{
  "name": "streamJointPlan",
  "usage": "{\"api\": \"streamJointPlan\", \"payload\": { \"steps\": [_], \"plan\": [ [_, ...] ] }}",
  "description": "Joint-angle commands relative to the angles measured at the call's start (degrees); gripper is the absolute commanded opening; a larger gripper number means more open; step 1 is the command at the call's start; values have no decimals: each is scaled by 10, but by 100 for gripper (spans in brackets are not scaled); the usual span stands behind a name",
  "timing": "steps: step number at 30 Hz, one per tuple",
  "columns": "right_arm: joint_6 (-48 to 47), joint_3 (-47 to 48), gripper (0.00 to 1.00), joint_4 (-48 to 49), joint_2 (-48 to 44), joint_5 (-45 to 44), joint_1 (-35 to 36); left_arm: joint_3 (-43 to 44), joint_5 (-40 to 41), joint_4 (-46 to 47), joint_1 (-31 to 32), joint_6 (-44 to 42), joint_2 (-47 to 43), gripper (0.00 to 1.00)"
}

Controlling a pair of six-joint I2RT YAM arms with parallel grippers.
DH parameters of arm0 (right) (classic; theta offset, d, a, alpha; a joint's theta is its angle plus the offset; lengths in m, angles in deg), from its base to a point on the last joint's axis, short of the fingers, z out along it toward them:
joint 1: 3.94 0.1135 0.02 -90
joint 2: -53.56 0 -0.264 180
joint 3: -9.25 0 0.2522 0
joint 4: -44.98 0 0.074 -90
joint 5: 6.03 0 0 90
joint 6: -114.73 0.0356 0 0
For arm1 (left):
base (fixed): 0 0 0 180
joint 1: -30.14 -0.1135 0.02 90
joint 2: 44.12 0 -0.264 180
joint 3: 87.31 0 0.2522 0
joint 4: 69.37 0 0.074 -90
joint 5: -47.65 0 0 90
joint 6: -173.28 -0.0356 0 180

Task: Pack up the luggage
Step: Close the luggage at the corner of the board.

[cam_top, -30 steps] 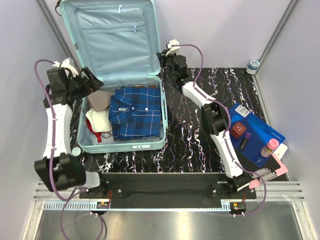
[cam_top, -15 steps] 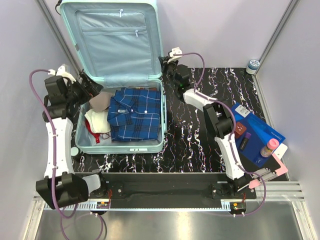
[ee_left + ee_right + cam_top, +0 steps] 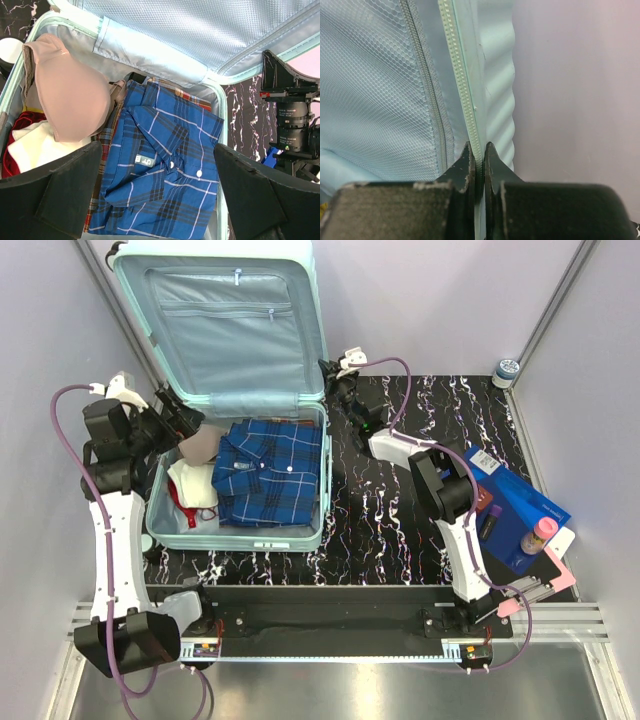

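Fingers (image 3: 465, 172) of the right gripper (image 3: 477, 152) are pressed together on the zipped right edge of the lid of the luggage (image 3: 236, 538), with the ribbed mint shell just right of them. Left gripper (image 3: 157, 155) hangs over the left side of the open base, its fingers (image 3: 55, 195) spread wide and holding nothing. That luggage lies on the far left part of the black marbled table (image 3: 385, 530), base flat, lid raised at the far side with its pale lining facing the arms. Inside the base a folded blue plaid shirt (image 3: 270, 470) fills the right half; a beige padded garment (image 3: 70, 95) and white and red cloth (image 3: 192, 490) lie on the left
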Motion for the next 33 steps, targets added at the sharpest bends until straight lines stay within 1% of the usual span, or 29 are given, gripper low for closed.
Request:
{"api": "streamJointPlan", "payload": {
  "steps": [1, 6, 10, 11, 13, 16, 17, 18, 20, 21, 22, 23, 24, 25, 26, 27, 28, 29, 30, 31, 32, 33],
  "plan": [
    [25, -28, 0, 77, -58, 117, 61, 0, -17, 4, -6, -5, -18, 99],
    [25, -69, 0, 96, -79, 114, 69, 5, -28, -4, -8, -4, -40, 99],
    [25, -108, 0, 117, -97, 111, 75, 21, -37, -30, -10, -6, -60, 99],
    [25, -114, 2, 120, -105, 107, 77, 28, -45, -33, -11, -7, -68, 99],
    [25, -134, 10, 129, -112, 103, 81, 36, -51, -44, -11, -3, -81, 99],
    [25, -170, 10, 142, -132, 98, 88, 50, -64, -62, -12, 0, -104, 99],
    [25, -182, 13, 146, -145, 94, 90, 56, -65, -69, -11, -1, -111, 99],
    [25, -195, 18, 154, -153, 92, 92, 64, -66, -89, -12, -6, -118, 99],
    [26, -240, 39, 161, -182, 88, 98, 93, -69, -108, -12, -9, -138, 99],
    [36, -278, 66, 160, -196, 83, 102, 104, -70, -125, -13, -11, -144, 99],
    [44, -303, 80, 158, -211, 66, 111, 127, -74, -130, -12, -11, -156, 99],
    [50, -332, 91, 158, -247, 59, 117, 138, -78, -135, -12, -9, -162, 99],
    [65, -402, 99, 151, -269, 53, 124, 148, -80, -144, -13, -6, -166, 99],
    [76, -443, 100, 144, -295, 34, 134, 168, -83, -147, -12, -6, -175, 99],
    [91, -485, 100, 128, -362, 26, 155, 176, -87, -153, -13, -6, -177, 99],
    [123, -564, 100, 63, -403, 24, 168, 186, -87, -164, -12, -8, -179, 99],
    [144, -599, 100, 14, -449, -12, 180, 205, -87, -169, -11, -10, -182, 99],
    [171, -629, 100, -52, -550, -24, 204, 214, -86, -178, -12, -13, -184, 99],
    [247, -669, 100, -229, -606, -34, 211, 221, -88, -194, -12, -19, -184, 99],
    [288, -682, 100, -328, -663, -45, 219, 235, -87, -202, -11, -22, -186, 99],
    [318, -691, 98, -429, -780, -42, 232, 240, -87, -210, -12, -25, -188, 99],
    [372, -710, 98, -613, -841, -41, 240, 239, -85, -215, -11, -30, -194, 99]
  ]
}}
